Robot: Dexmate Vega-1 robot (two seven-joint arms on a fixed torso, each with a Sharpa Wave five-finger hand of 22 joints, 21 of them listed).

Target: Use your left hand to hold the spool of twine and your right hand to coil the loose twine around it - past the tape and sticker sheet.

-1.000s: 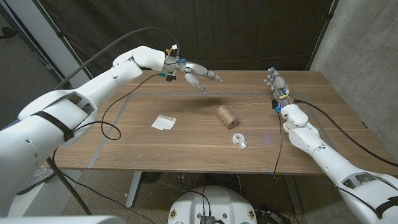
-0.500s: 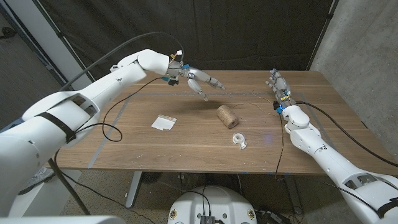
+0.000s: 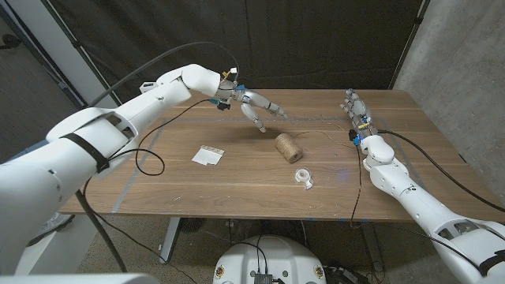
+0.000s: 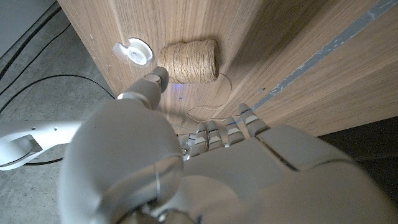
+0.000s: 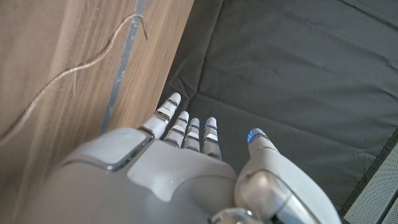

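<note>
Left hand [image 3: 256, 108]: fingers spread, empty, raised above the table [image 3: 197, 189] just behind the spool [image 3: 289, 147]; right hand [image 3: 354, 110]: fingers straight and apart, empty, at the far right edge. Spool lies on its side mid-table, loose twine [image 3: 319, 136] trailing toward the right hand, tape [image 3: 304, 177] just in front, sticker sheet [image 3: 208, 155] well left. Likely light, rolls easily, cord limp; grip across its wound middle.

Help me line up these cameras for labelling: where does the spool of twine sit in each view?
Head view: the spool of twine lies on its side at mid-table, just beyond the tape roll.
Left wrist view: the spool lies past the left hand, beside the tape roll.
Right wrist view: not in it; a loose strand of twine crosses the wood.
Shared landmark: the tape roll, head and left wrist.
</note>
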